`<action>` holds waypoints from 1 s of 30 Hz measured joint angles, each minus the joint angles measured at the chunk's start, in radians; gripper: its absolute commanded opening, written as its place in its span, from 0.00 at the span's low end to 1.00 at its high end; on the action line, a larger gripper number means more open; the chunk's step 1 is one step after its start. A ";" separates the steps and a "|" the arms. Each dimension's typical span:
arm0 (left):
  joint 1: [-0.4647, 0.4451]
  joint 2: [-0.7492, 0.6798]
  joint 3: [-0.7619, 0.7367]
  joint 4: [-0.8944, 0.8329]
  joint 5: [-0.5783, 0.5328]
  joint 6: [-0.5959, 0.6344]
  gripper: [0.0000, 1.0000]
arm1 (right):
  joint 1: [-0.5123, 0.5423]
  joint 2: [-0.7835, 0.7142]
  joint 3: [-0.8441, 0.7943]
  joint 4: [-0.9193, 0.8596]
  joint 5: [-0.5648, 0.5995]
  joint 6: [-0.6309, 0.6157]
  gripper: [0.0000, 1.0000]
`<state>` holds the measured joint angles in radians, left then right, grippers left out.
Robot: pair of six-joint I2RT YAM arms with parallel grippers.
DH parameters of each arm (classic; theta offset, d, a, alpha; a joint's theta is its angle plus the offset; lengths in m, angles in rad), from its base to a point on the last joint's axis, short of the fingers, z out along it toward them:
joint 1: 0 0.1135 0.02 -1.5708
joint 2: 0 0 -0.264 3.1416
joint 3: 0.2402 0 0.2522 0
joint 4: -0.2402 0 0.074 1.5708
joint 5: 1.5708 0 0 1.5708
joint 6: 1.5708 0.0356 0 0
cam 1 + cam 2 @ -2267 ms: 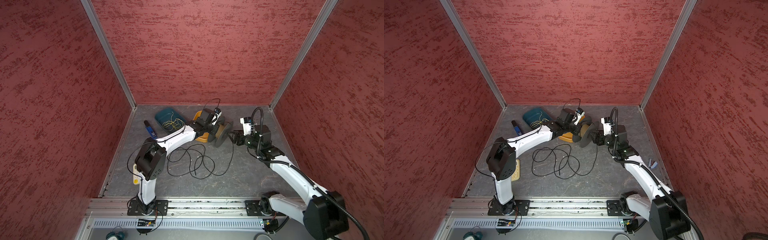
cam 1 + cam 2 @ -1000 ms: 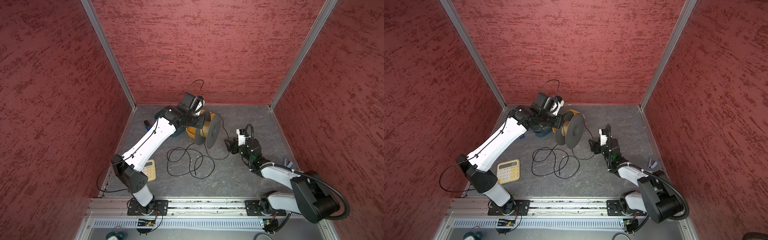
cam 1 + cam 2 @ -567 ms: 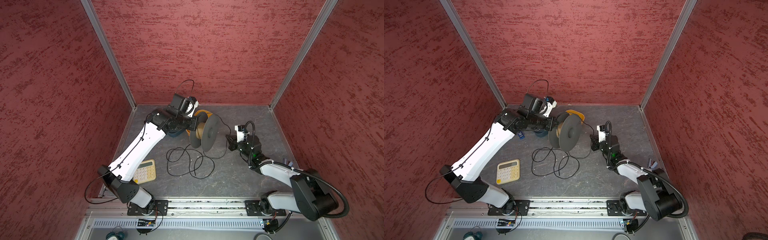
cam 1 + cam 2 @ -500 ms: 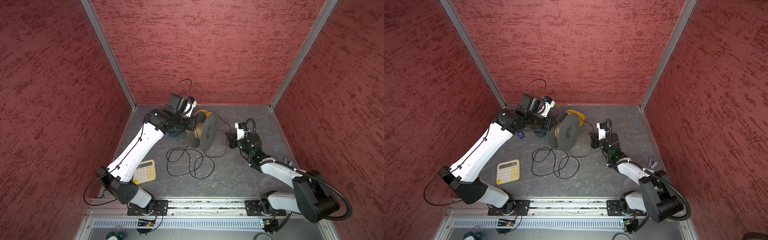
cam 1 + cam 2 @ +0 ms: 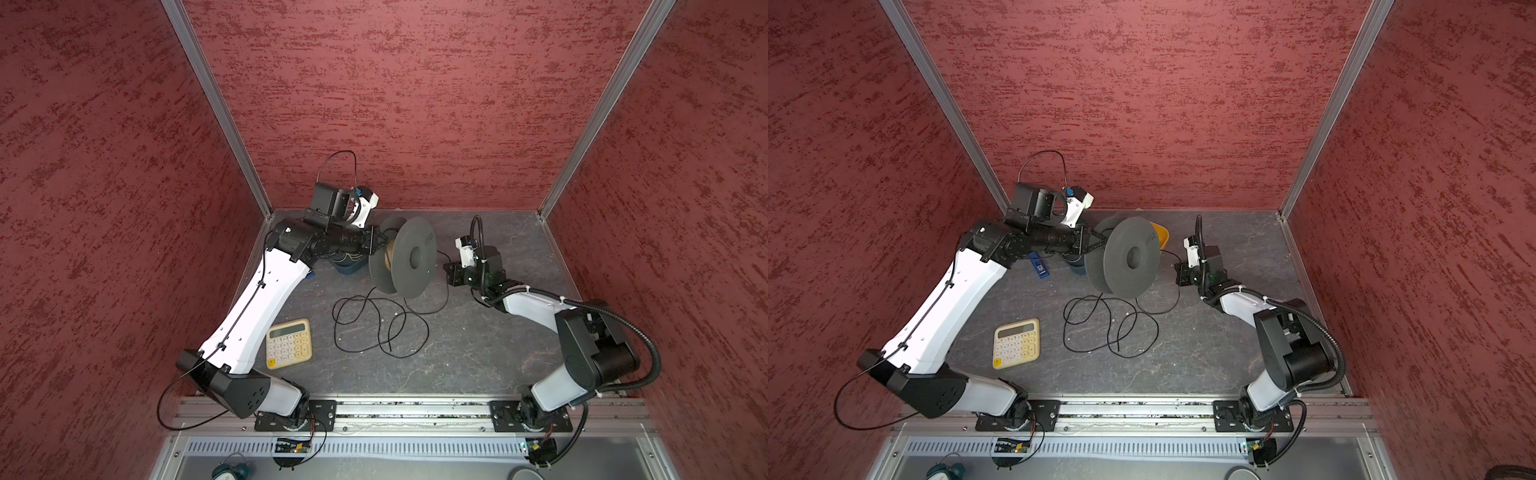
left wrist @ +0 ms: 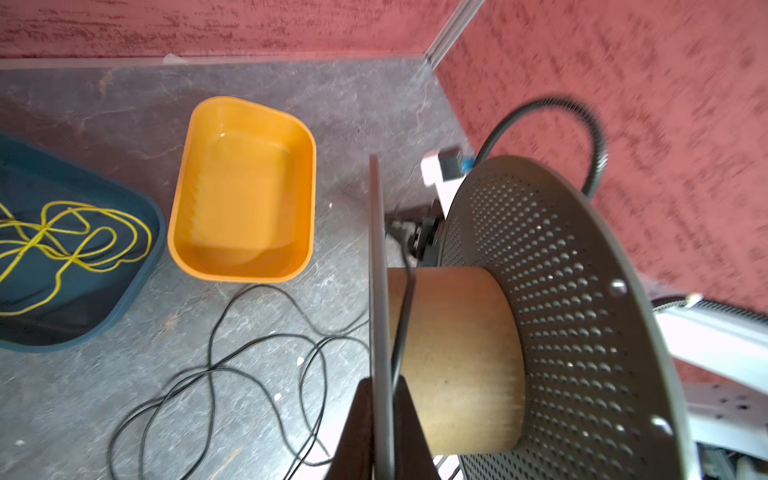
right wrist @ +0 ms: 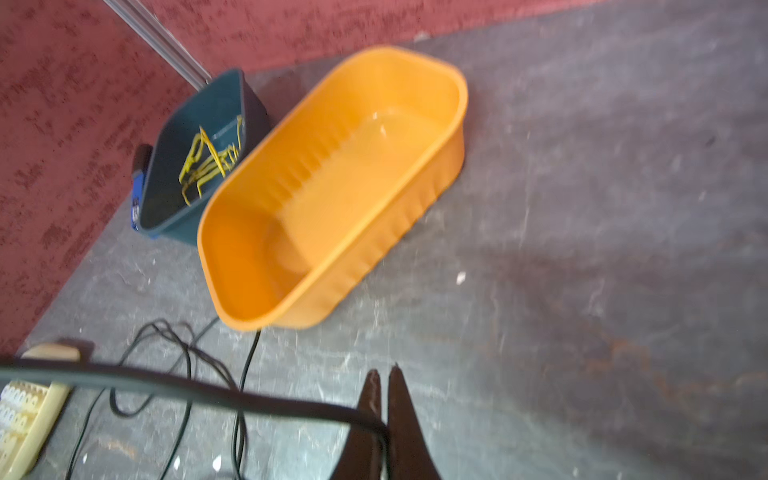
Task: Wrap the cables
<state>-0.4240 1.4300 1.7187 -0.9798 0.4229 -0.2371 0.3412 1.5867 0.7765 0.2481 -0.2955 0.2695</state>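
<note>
The cable (image 5: 376, 328) is thin, light and limp, so it will likely sag and tangle. Most of it lies in loose loops on the table (image 5: 478, 353), on the near side of the spool (image 5: 411, 266), with one strand over the cardboard core (image 6: 453, 353). The right gripper (image 7: 384, 370), to the right of the spool, pinches that strand, which looks a sensible hold. The left gripper (image 6: 382, 380) clamps the spool's rim. No writing is legible.

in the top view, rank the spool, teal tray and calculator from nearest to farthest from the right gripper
1. spool, held up right beside the right gripper
2. teal tray, past the spool, at the back
3. calculator, toward the front, left side
</note>
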 measured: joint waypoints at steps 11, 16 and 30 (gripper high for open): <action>0.048 -0.002 -0.128 0.275 0.011 -0.211 0.00 | 0.179 -0.172 -0.168 0.011 0.160 0.069 0.00; 0.043 0.013 -0.205 0.429 -0.071 -0.310 0.00 | 0.267 -0.247 -0.174 0.000 0.282 0.106 0.00; -0.116 0.110 -0.253 0.597 -0.450 -0.358 0.00 | 0.575 -0.181 0.001 -0.153 0.608 0.140 0.00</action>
<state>-0.5404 1.5398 1.4658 -0.3824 -0.0273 -0.5953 0.9157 1.4055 0.7773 0.0956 0.3126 0.4091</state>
